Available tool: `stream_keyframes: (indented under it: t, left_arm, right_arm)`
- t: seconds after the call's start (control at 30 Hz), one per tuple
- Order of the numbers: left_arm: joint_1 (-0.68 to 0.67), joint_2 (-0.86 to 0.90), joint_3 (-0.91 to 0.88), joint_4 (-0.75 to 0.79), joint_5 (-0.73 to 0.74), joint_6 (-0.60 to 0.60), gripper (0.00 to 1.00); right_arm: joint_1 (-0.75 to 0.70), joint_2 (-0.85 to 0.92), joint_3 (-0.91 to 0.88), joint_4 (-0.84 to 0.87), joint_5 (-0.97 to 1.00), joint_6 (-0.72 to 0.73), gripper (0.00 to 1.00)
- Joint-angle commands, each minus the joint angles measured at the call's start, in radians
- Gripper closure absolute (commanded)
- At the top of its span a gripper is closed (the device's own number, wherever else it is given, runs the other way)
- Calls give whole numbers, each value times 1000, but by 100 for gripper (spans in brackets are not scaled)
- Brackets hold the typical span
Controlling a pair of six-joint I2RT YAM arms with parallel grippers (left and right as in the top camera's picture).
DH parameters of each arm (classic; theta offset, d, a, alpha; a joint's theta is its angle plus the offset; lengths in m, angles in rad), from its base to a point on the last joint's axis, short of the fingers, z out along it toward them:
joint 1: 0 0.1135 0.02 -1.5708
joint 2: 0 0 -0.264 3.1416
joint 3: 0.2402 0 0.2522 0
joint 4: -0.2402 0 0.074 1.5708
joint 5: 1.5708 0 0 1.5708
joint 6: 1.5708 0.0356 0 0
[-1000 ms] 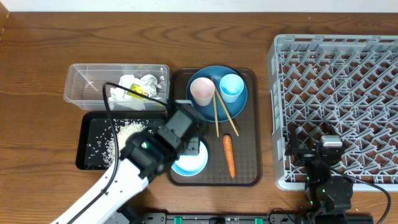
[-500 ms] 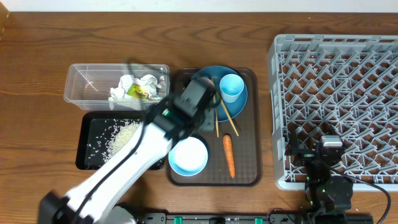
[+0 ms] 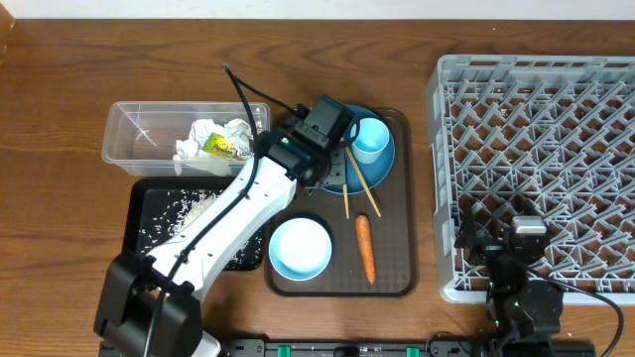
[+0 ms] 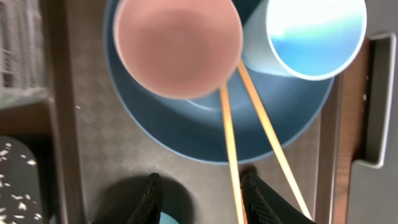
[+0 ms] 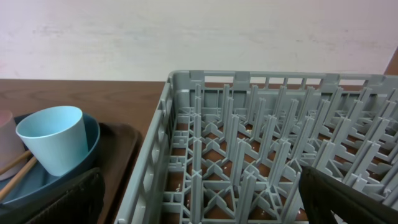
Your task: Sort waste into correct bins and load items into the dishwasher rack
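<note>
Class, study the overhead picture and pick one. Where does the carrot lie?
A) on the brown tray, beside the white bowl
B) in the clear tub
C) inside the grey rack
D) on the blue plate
A: the carrot lies flat on the brown tray, with the white bowl next to it on the same tray.

No legible text, label, brand, number or sign in any view. Only candidate: yellow-green wrapper (image 3: 220, 147) on paper wad inside clear tub (image 3: 137, 134), upper left of overhead frame. Any print on it too small and blurred to read. Cups, plate, bowl, tray, rack: plain surfaces, no markings visible.
</note>
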Motion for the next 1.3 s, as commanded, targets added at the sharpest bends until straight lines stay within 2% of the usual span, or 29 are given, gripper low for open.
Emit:
stream_keyframes:
  t: [0.0, 0.57, 1.07, 1.1, 1.17, 1.27]
  left_arm:
    - [-26, 2, 5, -3, 31, -12, 55]
    - [-71, 166, -19, 76, 21, -13, 56]
    - [-79, 221, -21, 111, 20, -12, 56]
    - [-79, 221, -21, 114, 21, -13, 57]
    - [-79, 221, -21, 115, 21, -12, 67]
    - [-79, 221, -21, 114, 21, -12, 69]
  right_arm:
    - [-13, -1, -1, -5, 0, -8, 1]
    - [-13, -1, -1, -5, 1, -8, 1]
    - [-13, -1, -1, -5, 0, -8, 1]
    - [-13, -1, -1, -5, 1, -8, 1]
    - [-13, -1, -1, -5, 0, -8, 1]
    - [-13, -1, -1, -5, 0, -8, 1]
